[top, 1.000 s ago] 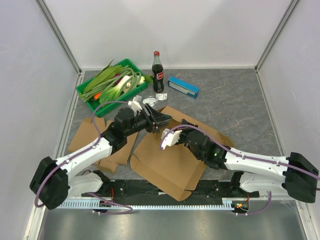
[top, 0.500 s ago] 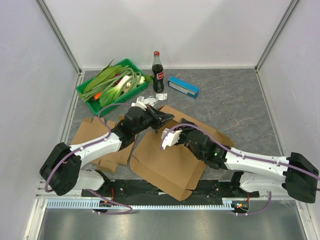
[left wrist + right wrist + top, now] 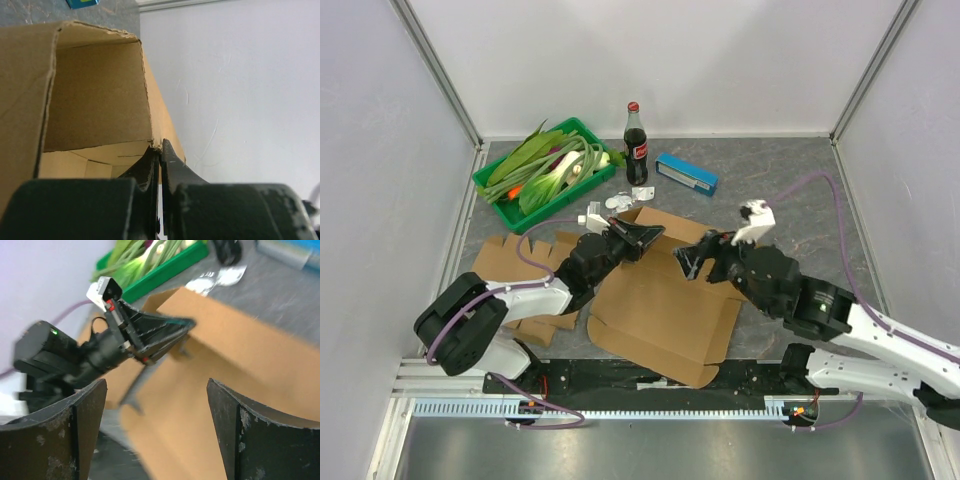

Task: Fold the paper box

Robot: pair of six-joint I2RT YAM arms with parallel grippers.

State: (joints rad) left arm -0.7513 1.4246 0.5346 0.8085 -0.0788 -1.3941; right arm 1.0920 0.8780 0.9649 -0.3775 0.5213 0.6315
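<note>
The brown paper box (image 3: 660, 310) lies mostly flat in the middle of the table, and its far flap (image 3: 670, 222) stands up. My left gripper (image 3: 653, 234) is shut on that flap's edge. In the left wrist view the dark jaws (image 3: 160, 149) pinch the corner of the cardboard wall (image 3: 95, 100). My right gripper (image 3: 698, 255) hovers open over the box's right side and holds nothing. Between its wide-spread fingers (image 3: 85, 425), the right wrist view shows the box panel (image 3: 220, 370) and the left gripper (image 3: 155, 335).
At the back left stands a green tray (image 3: 510, 200) of leafy vegetables. A cola bottle (image 3: 635, 145) and a blue packet (image 3: 686, 173) sit behind the box. More flat cardboard (image 3: 500, 265) lies at the left. White scraps (image 3: 618, 201) lie near the flap.
My left gripper reached forward and closed on the box's far flap. My right gripper opened, let go of the box and lifted back to the right.
</note>
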